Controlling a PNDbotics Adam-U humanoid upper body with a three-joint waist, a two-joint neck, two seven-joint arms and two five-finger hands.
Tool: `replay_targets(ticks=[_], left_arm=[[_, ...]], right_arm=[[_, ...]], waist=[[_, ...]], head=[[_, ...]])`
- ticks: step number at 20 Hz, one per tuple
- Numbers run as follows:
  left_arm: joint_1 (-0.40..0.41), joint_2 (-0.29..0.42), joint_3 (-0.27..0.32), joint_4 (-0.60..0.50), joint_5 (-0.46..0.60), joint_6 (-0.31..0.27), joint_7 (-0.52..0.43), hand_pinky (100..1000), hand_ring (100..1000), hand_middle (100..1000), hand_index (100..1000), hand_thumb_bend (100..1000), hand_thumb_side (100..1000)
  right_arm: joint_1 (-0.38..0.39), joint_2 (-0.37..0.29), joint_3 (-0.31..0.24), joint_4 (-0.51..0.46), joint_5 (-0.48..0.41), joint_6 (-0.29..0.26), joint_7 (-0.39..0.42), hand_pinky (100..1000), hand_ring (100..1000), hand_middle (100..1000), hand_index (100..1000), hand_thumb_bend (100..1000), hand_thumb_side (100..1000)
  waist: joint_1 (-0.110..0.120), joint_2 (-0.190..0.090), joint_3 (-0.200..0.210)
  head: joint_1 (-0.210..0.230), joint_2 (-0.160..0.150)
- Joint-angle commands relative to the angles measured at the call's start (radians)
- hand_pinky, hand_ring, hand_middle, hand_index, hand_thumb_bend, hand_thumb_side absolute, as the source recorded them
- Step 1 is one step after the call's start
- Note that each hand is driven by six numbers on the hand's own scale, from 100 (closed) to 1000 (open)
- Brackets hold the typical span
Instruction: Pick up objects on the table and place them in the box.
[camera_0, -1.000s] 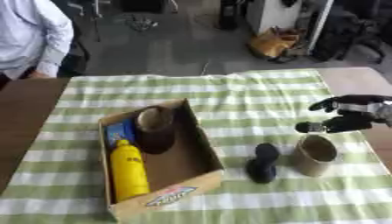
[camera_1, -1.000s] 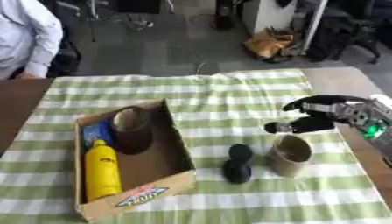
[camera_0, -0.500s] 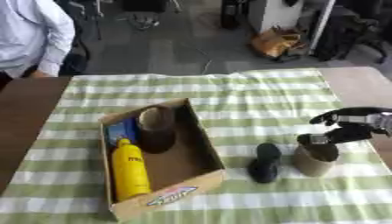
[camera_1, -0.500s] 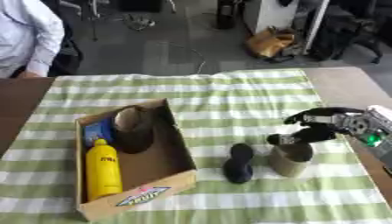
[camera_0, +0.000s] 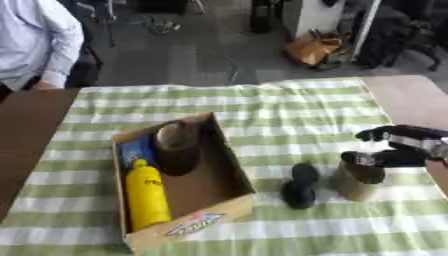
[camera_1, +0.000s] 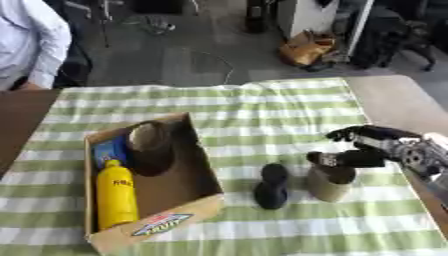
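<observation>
A tan cup (camera_1: 327, 183) stands upright on the checked cloth at the right. My right hand (camera_1: 376, 147) hovers over it from the right, fingers spread above the rim and the thumb at the cup's top edge, not closed round it. A small black oblong object (camera_1: 271, 186) lies just left of the cup. The cardboard box (camera_0: 231, 165) sits at the left, holding a yellow bottle (camera_0: 146, 200), a brown round object (camera_0: 177, 145) and a blue item (camera_0: 136, 149). My left hand is out of view.
The green-and-white checked cloth (camera_0: 262, 110) covers the table, with bare brown tabletop (camera_0: 31, 130) at the left and far right. A person in a white shirt sits at the far left edge. Chairs and a bag are on the floor beyond.
My right hand has come down and toward me, from above and behind the cup to right over its rim. The cup, black object and box have not moved.
</observation>
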Motion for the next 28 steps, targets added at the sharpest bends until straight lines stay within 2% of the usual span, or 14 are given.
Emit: replay_targets(ticks=[1, 6, 7, 13, 28], left_arm=[[-0.012, 0.014, 0.009, -0.013, 0.003, 0.001, 0.003, 903, 984, 933, 1000, 100, 1000], [-0.013, 0.012, 0.010, -0.013, 0.007, 0.002, 0.003, 903, 981, 929, 1000, 100, 1000], [-0.013, 0.012, 0.010, -0.013, 0.008, 0.001, 0.003, 903, 980, 927, 1000, 100, 1000], [-0.012, 0.010, 0.011, -0.013, 0.019, 0.000, 0.006, 906, 977, 922, 1000, 100, 1000], [-0.013, 0.007, 0.012, -0.013, 0.028, 0.000, 0.014, 904, 977, 911, 1000, 100, 1000]], right_arm=[[-0.004, -0.007, -0.018, 0.006, -0.007, -0.004, -0.007, 894, 1000, 975, 1000, 580, 937], [0.003, 0.012, -0.019, 0.016, -0.017, -0.003, -0.010, 892, 1000, 976, 1000, 590, 935], [0.004, 0.015, -0.018, 0.019, -0.020, -0.001, -0.008, 903, 1000, 981, 1000, 625, 906], [0.001, 0.028, -0.015, 0.037, -0.009, 0.014, 0.005, 921, 1000, 985, 1000, 673, 881], [-0.007, 0.067, -0.006, 0.102, 0.025, 0.000, 0.011, 910, 1000, 1000, 1000, 668, 870]], waist=[[0.002, -0.008, -0.002], [0.003, -0.007, -0.005], [0.003, -0.006, -0.005], [-0.001, -0.005, -0.006], [0.002, 0.004, -0.002]], head=[[-0.001, -0.005], [0.001, -0.005], [0.001, -0.005], [0.001, -0.009], [0.000, -0.013]])
